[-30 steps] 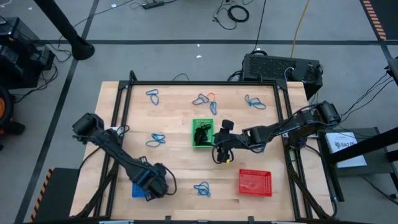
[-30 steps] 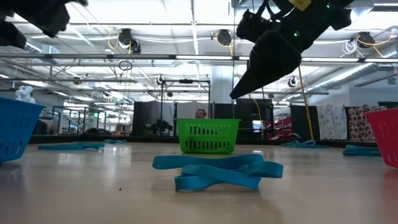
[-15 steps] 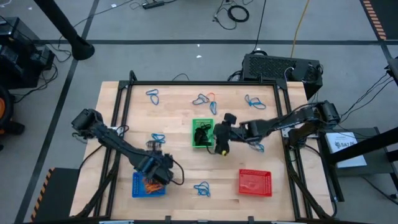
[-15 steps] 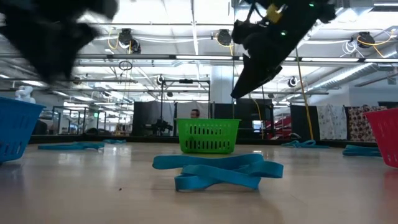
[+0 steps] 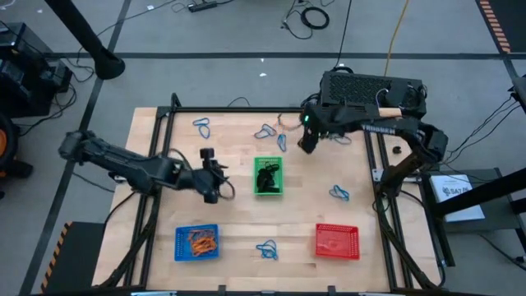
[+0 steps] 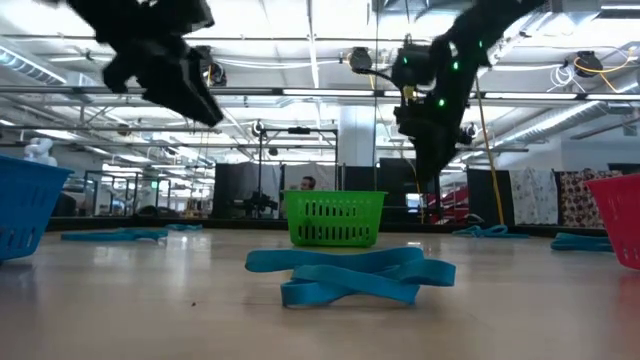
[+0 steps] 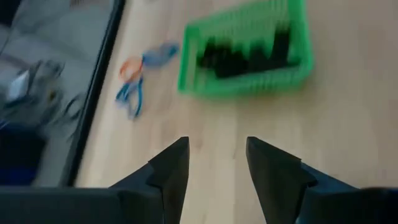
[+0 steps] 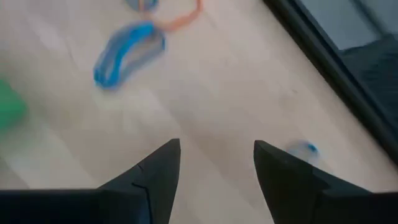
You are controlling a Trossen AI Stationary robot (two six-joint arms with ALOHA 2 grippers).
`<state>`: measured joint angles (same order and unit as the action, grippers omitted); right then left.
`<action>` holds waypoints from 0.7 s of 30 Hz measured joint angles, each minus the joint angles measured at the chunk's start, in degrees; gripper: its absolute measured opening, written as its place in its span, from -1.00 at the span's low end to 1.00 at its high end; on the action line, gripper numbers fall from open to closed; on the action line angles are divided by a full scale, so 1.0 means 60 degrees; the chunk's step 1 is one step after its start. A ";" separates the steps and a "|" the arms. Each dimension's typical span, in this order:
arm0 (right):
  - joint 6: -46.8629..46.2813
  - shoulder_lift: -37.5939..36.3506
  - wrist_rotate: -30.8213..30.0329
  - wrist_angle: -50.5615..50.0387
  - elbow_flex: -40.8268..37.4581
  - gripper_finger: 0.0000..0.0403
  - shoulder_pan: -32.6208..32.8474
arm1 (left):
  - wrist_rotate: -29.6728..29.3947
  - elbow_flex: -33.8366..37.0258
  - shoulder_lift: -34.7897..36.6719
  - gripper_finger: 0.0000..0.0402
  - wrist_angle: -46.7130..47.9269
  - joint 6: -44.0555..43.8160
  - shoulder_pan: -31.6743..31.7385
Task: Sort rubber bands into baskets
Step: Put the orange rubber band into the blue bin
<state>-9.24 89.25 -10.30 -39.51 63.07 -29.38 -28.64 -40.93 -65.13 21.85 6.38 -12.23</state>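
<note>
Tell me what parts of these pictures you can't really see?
- Red basket: cut off by the low view's right edge.
- Blue basket: cut off by its left edge.
- Green basket: blurred in the left wrist view; the dark things inside are just shapes.
- Blue rubber band: smeared in the right wrist view.

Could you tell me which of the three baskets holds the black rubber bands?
The green basket in the table's middle; the blue basket holds orange bands, the red basket looks nearly empty.
</note>
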 joint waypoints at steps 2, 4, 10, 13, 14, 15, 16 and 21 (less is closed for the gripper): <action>0.0058 0.0004 0.0777 0.0775 -0.0184 -0.01 -0.0629 | 0.0804 0.0898 0.0528 -0.16 -0.2187 0.0609 0.0502; 0.0082 0.0004 0.0942 0.0807 -0.0219 -0.01 -0.1071 | 0.1521 0.1710 0.0839 -0.16 -0.4530 0.0984 0.0842; -0.0334 0.0208 0.1221 0.1672 -0.0223 -0.01 -0.1942 | 0.2703 0.3493 0.0488 -0.16 -0.9793 0.1274 0.1177; -0.0703 0.0654 0.2379 0.2861 -0.0226 -0.01 -0.1849 | 0.2735 0.3989 0.0101 -0.16 -1.1115 0.1563 0.1177; -0.0873 0.0858 0.2446 0.3310 -0.0223 -0.01 -0.1748 | 0.2739 0.4109 -0.0016 -0.16 -1.1448 0.1730 0.1177; -0.1000 0.1106 0.2477 0.3718 -0.0215 -0.01 -0.1668 | 0.2739 0.4214 -0.0140 -0.16 -1.1737 0.1859 0.1177; -0.1065 0.1345 0.2459 0.4042 -0.0215 -0.01 -0.1608 | 0.2744 0.4242 -0.0301 -0.16 -1.2111 0.2055 0.1192; -0.1435 0.2557 0.2432 0.5288 0.0032 -0.01 -0.1362 | 0.2783 0.4138 -0.0862 -0.16 -1.3210 0.2315 0.1258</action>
<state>-17.85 104.59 4.29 -7.78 63.26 -37.56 -11.94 -16.10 -70.30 -57.41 20.28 -4.68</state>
